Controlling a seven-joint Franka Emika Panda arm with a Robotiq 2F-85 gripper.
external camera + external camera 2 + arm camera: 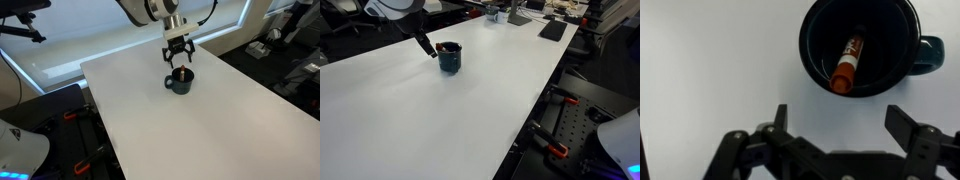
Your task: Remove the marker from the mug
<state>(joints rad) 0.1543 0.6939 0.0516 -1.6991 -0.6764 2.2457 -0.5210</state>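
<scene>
A dark blue-black mug (860, 45) stands on the white table, its handle (931, 53) pointing right in the wrist view. A reddish-orange marker (848, 62) leans inside it, its orange end against the near rim. In both exterior views the mug (180, 82) (450, 58) sits toward the table's far part. My gripper (838, 120) hovers beside the mug, open, with nothing between its fingers (906, 124). In an exterior view the gripper (177, 52) hangs just beside the mug; in an exterior view only a finger (424, 45) shows, beside the mug.
The white table (190, 125) spreads wide around the mug. Its edges drop to dark floor with equipment and clamps (555, 150). Papers and small objects (515, 14) lie at the far end of the table.
</scene>
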